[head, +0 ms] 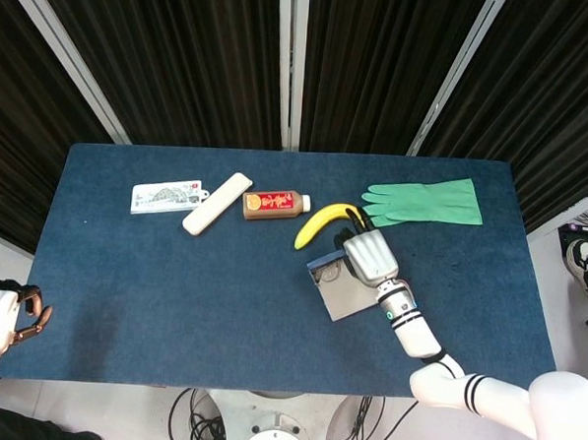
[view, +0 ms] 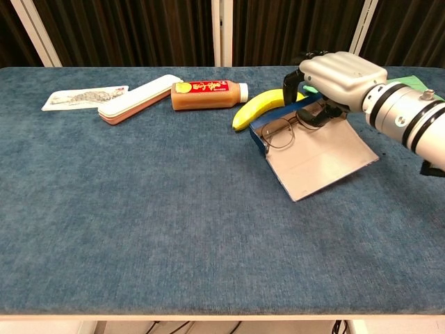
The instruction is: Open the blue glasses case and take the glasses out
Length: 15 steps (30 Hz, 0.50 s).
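Note:
The blue glasses case [view: 320, 157] is held open above the table with its pale inner flap spread toward me, right next to the banana [view: 268, 106]. Wire-rimmed glasses [view: 279, 132] rest inside against its blue wall. My right hand [view: 341, 72] reaches over the case's far end, fingers curled down around the wall and the glasses' arm, gripping there. From the head view the right hand [head: 369, 255] covers the back of the case [head: 341, 295]. My left hand [head: 13, 316] hangs off the table's front left corner, fingers curled in, holding nothing.
A green rubber glove [head: 423, 202] lies behind the right hand. Left of the banana [head: 323, 225] lie a brown bottle [head: 275, 203] on its side, a white oblong case [head: 216, 203] and a printed card [head: 165, 196]. The blue table cloth [head: 172, 292] covers the table.

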{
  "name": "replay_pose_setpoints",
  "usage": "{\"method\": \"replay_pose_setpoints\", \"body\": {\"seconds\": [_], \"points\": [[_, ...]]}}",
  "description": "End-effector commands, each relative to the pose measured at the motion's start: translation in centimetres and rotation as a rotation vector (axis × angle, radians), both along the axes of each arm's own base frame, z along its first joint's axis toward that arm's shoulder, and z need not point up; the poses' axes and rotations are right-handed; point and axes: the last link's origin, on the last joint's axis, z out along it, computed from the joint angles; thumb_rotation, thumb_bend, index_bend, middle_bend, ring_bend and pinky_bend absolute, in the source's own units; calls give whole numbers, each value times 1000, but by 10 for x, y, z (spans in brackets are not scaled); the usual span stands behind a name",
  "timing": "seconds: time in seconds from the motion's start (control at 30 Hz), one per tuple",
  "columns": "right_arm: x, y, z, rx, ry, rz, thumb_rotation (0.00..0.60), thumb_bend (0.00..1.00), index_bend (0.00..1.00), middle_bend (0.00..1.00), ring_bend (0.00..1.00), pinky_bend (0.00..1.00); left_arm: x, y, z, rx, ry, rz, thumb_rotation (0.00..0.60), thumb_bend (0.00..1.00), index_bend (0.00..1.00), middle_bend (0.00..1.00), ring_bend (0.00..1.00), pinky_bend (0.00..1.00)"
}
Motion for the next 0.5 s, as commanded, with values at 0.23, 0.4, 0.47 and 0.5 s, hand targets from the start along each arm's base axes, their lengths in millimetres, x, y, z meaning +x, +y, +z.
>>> {"method": "replay_pose_setpoints", "body": {"seconds": [0.23, 0.4, 0.47, 0.5], "points": [[-5, 8, -24, -120, -84, 53, 600, 389, 699, 361, 0, 0, 0, 0, 0, -1, 0, -1, 600, 327, 708, 679, 489, 430], [-9, 12, -27, -146, -108, 67, 600, 386, 699, 361, 0, 0, 0, 0, 0, -1, 0, -1, 600, 328, 708, 679, 489, 430], [-11, 11, -28, -140, -116, 55, 600, 386, 699, 361, 0, 0, 0, 0, 0, -1, 1, -1, 600, 328, 708, 679, 489, 430], [-11, 10, -27, -145, -117, 55, 600, 386, 698, 359, 0, 0, 0, 0, 0, -1, 1, -1, 600, 328, 708, 679, 489, 430]]}}
